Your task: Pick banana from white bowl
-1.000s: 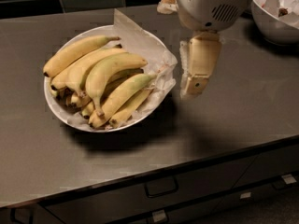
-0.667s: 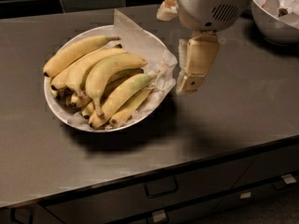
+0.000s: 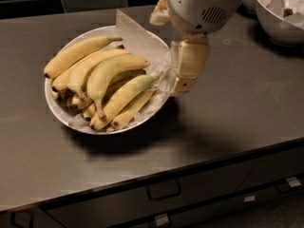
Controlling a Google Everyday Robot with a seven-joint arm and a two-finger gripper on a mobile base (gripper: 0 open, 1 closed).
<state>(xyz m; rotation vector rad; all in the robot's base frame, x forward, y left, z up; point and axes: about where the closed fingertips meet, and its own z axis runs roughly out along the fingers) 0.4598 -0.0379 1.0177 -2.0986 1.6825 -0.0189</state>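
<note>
Yellow, greenish toward its stem, the banana lies in the white bowl. The gripper hangs at the rim beside that stem; it is open. We should grasp that banana alone, not the paper.

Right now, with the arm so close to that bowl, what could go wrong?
The gripper hangs at the bowl's rim, beside the banana's stem end. It could snag the crumpled paper there, or shove the bowl. Neighbouring bananas press against it and might tumble out.
</note>
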